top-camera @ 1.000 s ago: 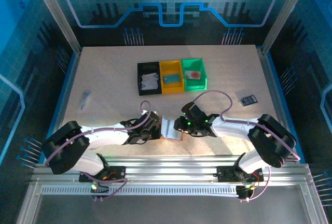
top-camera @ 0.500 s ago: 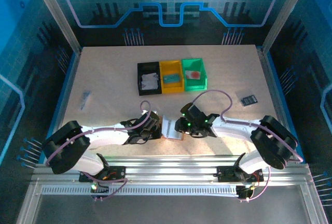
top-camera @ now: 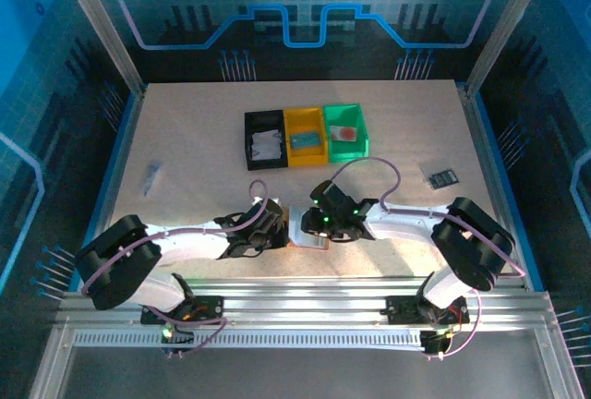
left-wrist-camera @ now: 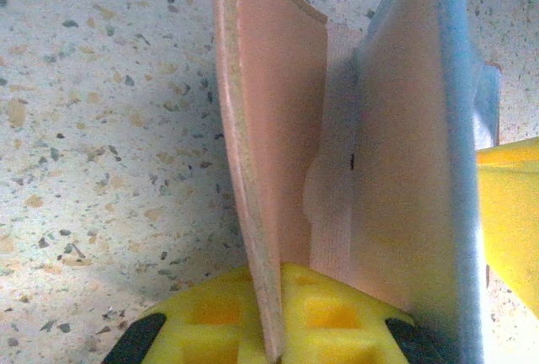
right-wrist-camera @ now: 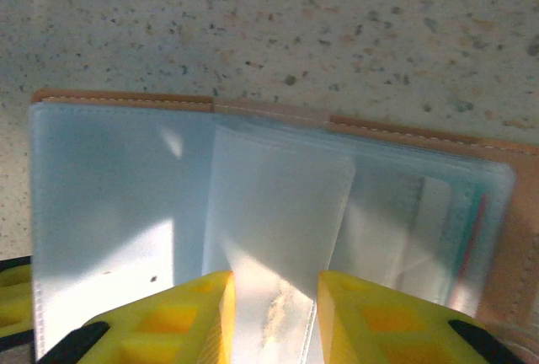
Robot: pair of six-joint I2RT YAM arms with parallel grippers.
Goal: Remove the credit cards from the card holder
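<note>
The card holder (top-camera: 307,236) lies open at the near middle of the table between both grippers. My left gripper (left-wrist-camera: 282,294) is shut on its pinkish-tan cover flap (left-wrist-camera: 274,128), holding that flap upright. From the right, my right gripper (right-wrist-camera: 274,290) stands open over the pale blue-green clear pockets (right-wrist-camera: 101,212), and one clear pocket leaf (right-wrist-camera: 282,204) runs up between its yellow fingers (right-wrist-camera: 370,313). A pale card with a reddish edge (right-wrist-camera: 442,229) shows inside the right-hand pocket. In the top view the left gripper (top-camera: 280,229) and the right gripper (top-camera: 314,223) nearly meet at the holder.
Behind the holder stand a black bin (top-camera: 264,139) with white pieces, a yellow bin (top-camera: 306,136) with a bluish card and a green bin (top-camera: 345,131) with a red-marked card. A small dark object (top-camera: 443,177) lies at the right, a pale one (top-camera: 152,177) at the left.
My right arm has slid left, bringing its gripper further over the open holder. The left arm keeps the same hold on the flap.
</note>
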